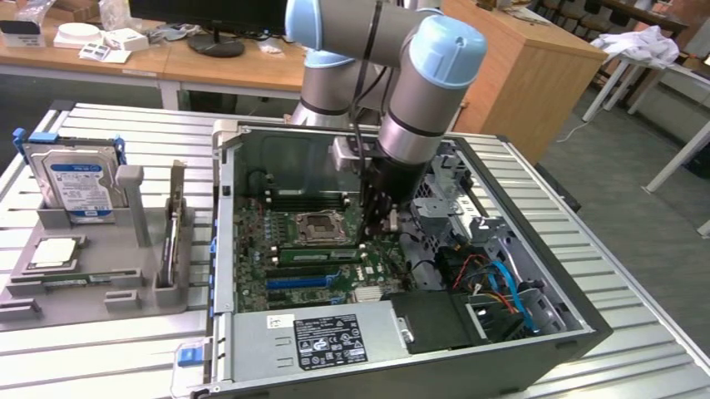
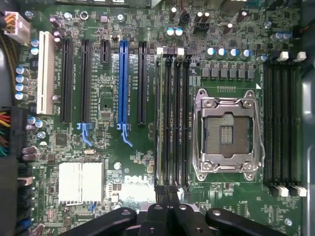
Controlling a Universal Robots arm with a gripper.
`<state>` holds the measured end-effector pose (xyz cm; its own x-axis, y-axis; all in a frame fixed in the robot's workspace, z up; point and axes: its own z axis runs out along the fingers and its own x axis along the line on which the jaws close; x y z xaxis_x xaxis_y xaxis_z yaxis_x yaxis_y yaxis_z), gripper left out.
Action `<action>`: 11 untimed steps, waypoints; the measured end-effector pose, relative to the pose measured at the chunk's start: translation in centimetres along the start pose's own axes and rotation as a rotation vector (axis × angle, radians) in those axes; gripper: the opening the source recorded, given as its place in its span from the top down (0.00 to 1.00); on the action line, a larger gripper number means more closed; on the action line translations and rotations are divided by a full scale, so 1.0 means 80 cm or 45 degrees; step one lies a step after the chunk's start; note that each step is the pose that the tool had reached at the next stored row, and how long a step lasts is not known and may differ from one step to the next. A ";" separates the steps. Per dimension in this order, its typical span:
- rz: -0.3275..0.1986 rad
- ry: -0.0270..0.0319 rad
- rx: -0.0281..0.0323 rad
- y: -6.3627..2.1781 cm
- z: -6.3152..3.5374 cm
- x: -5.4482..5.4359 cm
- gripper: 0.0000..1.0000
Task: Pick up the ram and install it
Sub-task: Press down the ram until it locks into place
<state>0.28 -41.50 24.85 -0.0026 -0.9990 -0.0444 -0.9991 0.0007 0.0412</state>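
Closed with nothing between its black fingers, my gripper hangs over the green motherboard inside the open grey computer case. I see the ram, a thin green circuit-board stick, already standing in the black slot just beside the empty silver processor socket. I judge the install essentially done, though full seating is hard to confirm.

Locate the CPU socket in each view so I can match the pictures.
Exterior view: the CPU socket sits mid-way across the motherboard, higher in the picture than the blue slot.
Wrist view: the CPU socket, with its metal frame, lies between two banks of black memory slots.
Shared landmark: the blue slot, the one blue slot among the black ones in both views.
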 end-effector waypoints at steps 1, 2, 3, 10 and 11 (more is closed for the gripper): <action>0.000 0.0001 0.0000 0.000 -0.002 0.000 0.89; 0.000 0.0001 0.0000 0.000 -0.003 0.000 0.89; 0.000 -0.0001 0.0000 0.000 -0.004 0.000 0.89; 0.000 0.0002 0.0002 0.008 -0.003 0.000 0.89; 0.000 0.0002 0.0002 0.011 -0.003 0.000 0.89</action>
<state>-0.61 -41.49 25.15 -0.0026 -0.9990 -0.0443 -0.9992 0.0008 0.0411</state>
